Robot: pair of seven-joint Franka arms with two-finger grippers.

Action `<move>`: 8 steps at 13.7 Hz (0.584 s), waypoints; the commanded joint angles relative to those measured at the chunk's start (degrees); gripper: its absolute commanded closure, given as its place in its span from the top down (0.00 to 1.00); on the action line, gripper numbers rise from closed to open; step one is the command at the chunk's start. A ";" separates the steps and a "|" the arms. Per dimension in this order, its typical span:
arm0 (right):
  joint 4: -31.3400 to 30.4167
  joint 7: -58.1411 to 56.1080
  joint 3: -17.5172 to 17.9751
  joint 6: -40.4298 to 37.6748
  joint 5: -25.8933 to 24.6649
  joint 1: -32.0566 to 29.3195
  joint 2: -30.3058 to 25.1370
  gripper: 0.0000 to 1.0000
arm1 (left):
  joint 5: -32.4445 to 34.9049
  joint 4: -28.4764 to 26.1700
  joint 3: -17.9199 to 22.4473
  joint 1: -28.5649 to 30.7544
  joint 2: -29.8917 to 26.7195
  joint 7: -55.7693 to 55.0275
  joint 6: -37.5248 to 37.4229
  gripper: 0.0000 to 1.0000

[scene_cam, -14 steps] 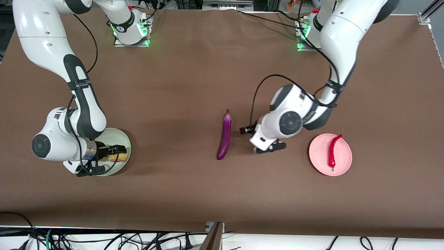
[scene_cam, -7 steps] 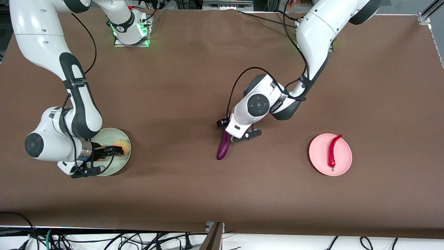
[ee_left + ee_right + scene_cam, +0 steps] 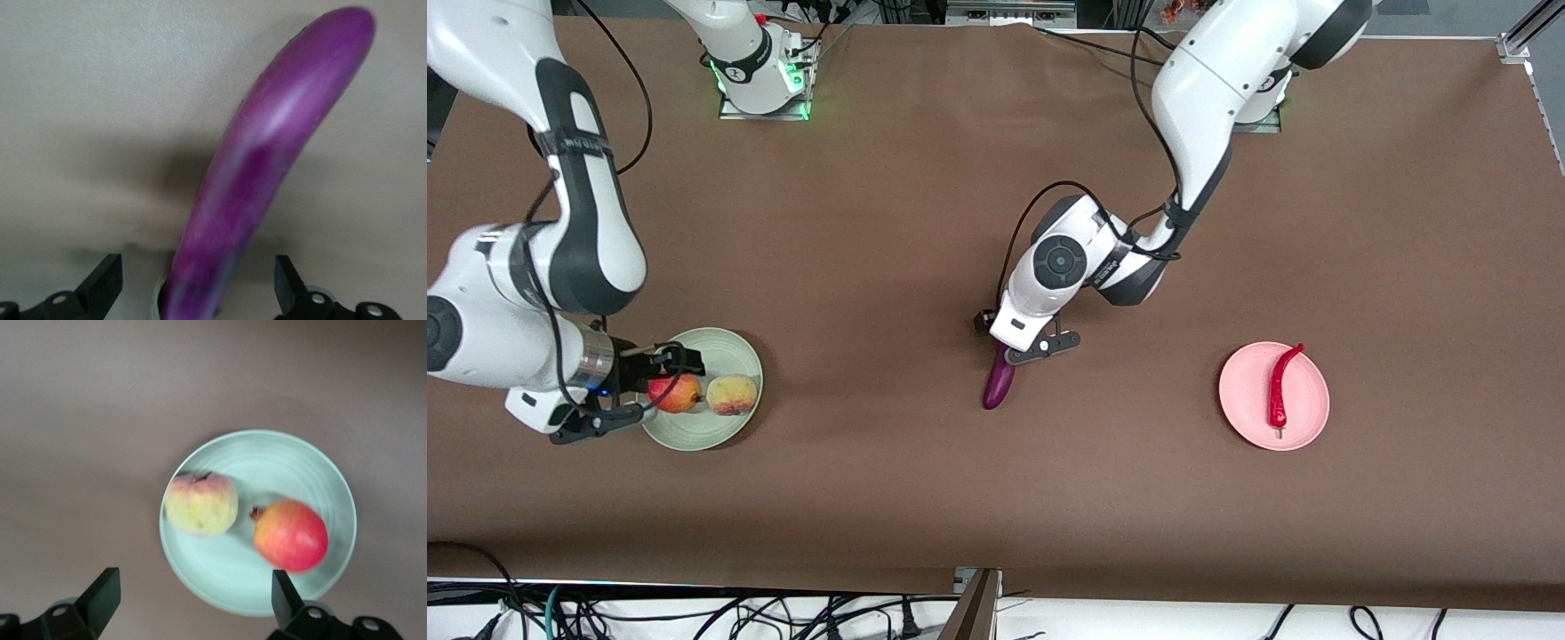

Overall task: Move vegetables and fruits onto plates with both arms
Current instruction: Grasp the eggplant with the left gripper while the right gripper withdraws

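Purple eggplant [image 3: 1000, 383] lies on the table [image 3: 925, 222], straddled near its stem end by the left end effector [image 3: 199, 293], fingers spread wide. So near the end, it could pivot or slip when lifted. The right end effector [image 3: 193, 607], also wide, is held above the green plate [image 3: 734, 427] carrying both fruits.

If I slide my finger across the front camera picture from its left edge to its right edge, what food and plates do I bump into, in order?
Red fruit → pale peach-like fruit, both on the green plate → purple eggplant under the left gripper → red chili on the pink plate.
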 commanded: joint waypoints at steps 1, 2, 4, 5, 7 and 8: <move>0.76 -0.13 0.23 -6.21 -1.21 -0.23 -3.44 1.00 | 0.99 1.47 2.97 -2.71 0.87 -0.59 1.25 0.56; 3.48 -0.04 0.31 -10.07 -2.35 -0.23 -3.54 1.00 | 0.90 1.82 3.05 -2.36 0.79 -0.15 1.17 0.31; 6.83 0.22 0.23 -16.49 -3.93 -0.23 -3.54 1.00 | 0.47 2.61 3.06 -1.05 0.70 0.12 1.08 0.00; 6.93 0.23 0.14 -18.78 -4.46 -0.23 -4.41 1.00 | 0.46 2.61 3.06 -1.04 0.61 0.12 0.99 0.00; 6.93 0.23 0.23 -21.00 -5.16 -0.23 -7.13 1.00 | 0.73 2.70 2.97 0.36 -0.09 0.29 0.64 0.00; 6.67 0.66 0.75 -22.66 -7.17 -0.23 -9.06 1.00 | 0.55 2.62 2.53 2.28 -1.23 2.03 0.03 0.00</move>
